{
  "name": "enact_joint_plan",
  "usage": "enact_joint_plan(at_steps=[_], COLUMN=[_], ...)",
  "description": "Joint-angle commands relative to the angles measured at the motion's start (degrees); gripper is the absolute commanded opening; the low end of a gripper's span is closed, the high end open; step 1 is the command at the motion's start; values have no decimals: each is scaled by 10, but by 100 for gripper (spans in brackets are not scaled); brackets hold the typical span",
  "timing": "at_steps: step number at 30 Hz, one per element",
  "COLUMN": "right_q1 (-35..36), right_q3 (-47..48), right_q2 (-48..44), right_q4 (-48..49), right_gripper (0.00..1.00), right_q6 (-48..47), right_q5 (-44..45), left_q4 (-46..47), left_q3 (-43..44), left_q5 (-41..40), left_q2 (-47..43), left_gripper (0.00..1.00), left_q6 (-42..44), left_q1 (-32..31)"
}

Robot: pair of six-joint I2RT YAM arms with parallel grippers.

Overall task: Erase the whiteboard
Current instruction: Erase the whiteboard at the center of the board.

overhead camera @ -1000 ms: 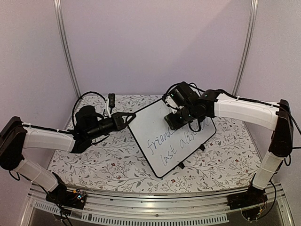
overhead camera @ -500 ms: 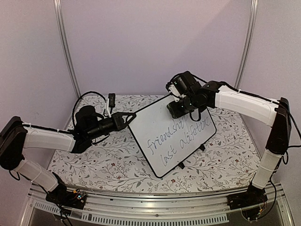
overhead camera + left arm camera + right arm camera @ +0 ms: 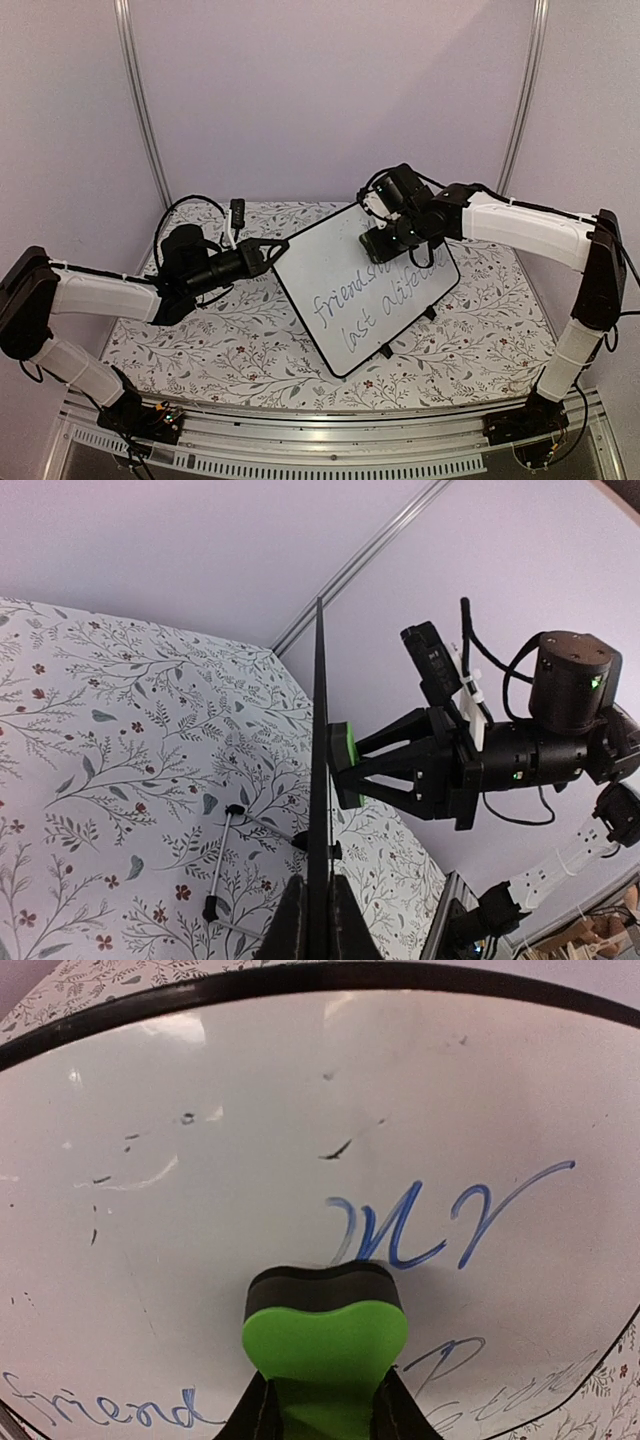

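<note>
I'm pinching the whiteboard's (image 3: 335, 285) ten-o'clock corner in the left gripper (image 3: 272, 247), pressing the right gripper's (image 3: 383, 243) clenched green eraser (image 3: 325, 1338) near twelve o'clock.

**Soft, even light with slight glare**

Diffuse light fills every view, and shadows on the surface (image 3: 250, 350) are faint. In the right wrist view, pale reflections sit near the top rim of the whiteboard (image 3: 200, 1110), which bows with lens distortion. The close green eraser (image 3: 325, 1345) looks slightly soft.
</note>
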Motion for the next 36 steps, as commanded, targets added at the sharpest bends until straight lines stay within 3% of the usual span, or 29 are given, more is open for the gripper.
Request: enact_joint_plan(at_steps=[1, 9, 25, 36], right_q1=[-2, -2, -11, -13], right_q3=[-45, -57, 65, -16], right_q2=[-9, -30, 30, -1], right_q4=[-9, -3, -2, 1], right_gripper=[0, 0, 0, 0], right_q6=[-2, 8, 0, 14], right_q5=[-27, -20, 38, 32], left_q4=[44, 45, 43, 44], left_q3=[-2, -2, -4, -3], left_q5=[40, 41, 41, 41], left_q2=[10, 10, 5, 4], left_gripper=[0, 0, 0, 0], left_q6=[35, 34, 35, 35], left_q1=[-8, -8, -9, -9])
